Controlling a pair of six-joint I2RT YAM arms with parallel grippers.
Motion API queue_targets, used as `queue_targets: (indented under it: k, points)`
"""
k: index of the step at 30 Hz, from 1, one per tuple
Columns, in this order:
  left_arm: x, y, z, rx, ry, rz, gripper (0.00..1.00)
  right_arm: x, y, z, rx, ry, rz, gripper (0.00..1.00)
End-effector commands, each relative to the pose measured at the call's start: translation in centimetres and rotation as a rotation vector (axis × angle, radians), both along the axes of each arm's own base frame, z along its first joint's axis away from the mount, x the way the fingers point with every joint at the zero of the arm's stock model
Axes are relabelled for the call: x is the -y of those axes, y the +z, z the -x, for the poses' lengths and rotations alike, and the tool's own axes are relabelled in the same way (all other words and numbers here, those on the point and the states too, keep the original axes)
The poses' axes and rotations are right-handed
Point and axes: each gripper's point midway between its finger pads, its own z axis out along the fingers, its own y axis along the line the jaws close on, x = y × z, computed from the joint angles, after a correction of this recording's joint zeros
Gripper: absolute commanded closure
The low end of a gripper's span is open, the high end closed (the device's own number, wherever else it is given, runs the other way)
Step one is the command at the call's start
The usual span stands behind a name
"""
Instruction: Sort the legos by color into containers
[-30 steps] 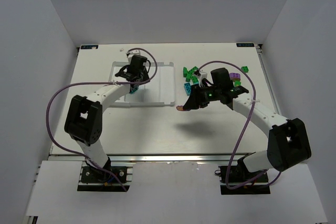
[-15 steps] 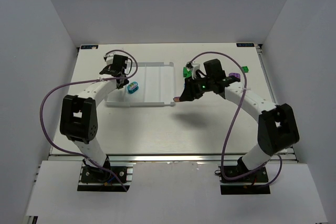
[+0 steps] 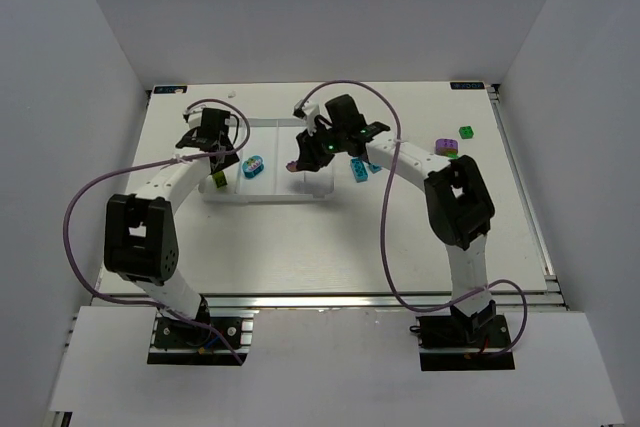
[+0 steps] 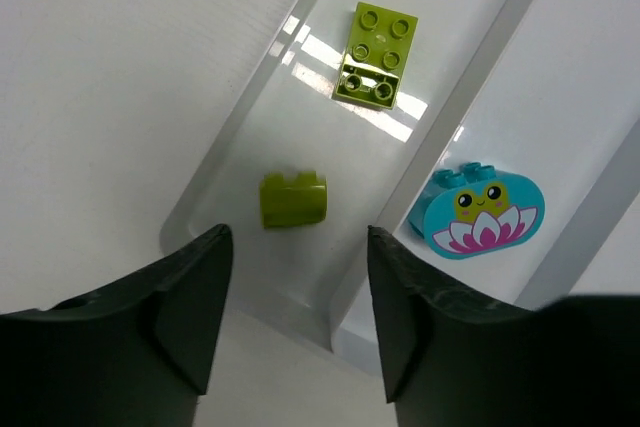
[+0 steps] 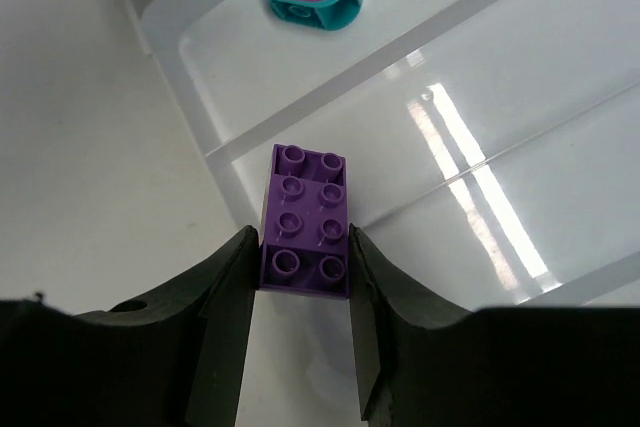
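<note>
— Where was our purple brick (image 5: 305, 232)?
— Pinched in our right claw (image 5: 305, 277), over the tray's (image 5: 520, 77) end.
— Our left claw (image 4: 295, 292)?
— Spread, empty, above two yellow-green bricks (image 4: 378, 54) in the outer compartment (image 4: 300, 127); the teal brick (image 4: 475, 212) lay next door.

No readable text or numbers. Teal brick (image 4: 475, 212) — printed smiling face over pink flower, no words. Corner stickers (image 3: 466, 85) — too small to read.

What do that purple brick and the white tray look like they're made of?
The purple brick looks like hard moulded plastic, smooth with a soft sheen, its studs crisp and uniform. The white tray is probably glossy plastic: bright light streaks reflect off its floor and ridges.
</note>
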Motion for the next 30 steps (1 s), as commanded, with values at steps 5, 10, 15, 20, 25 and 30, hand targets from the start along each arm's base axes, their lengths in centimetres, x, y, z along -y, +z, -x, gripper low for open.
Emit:
queue_targets:
  k: [5,10,15,20,25,30]
  points:
    - [0.6,4.5,1.8,0.112,-0.005,0.091,0.21,-3.2,0.0,-5.2,0.216,-0.075,0.024,0.84]
    - [2.4,8.3,3.8,0.232,-0.059,0.214,0.21,-3.5,0.0,-7.3,0.303,-0.103,0.039,0.42]
    - [5.1,9.5,6.7,0.326,-0.167,0.378,0.16,-3.0,1.8,-8.5,0.382,-0.117,0.057,0.11]
    - [8.3,7.0,10.3,0.290,-0.269,0.555,0.10,0.9,8.5,-6.6,0.395,-0.018,-0.024,0.13]
    - [9.9,7.1,12.0,0.356,-0.320,0.671,0.27,12.3,9.3,-6.2,0.292,-0.087,-0.013,0.57]
    - [11.6,6.8,13.1,0.375,-0.373,0.763,0.84,24.9,6.9,-5.5,0.241,-0.280,0.161,0.71]
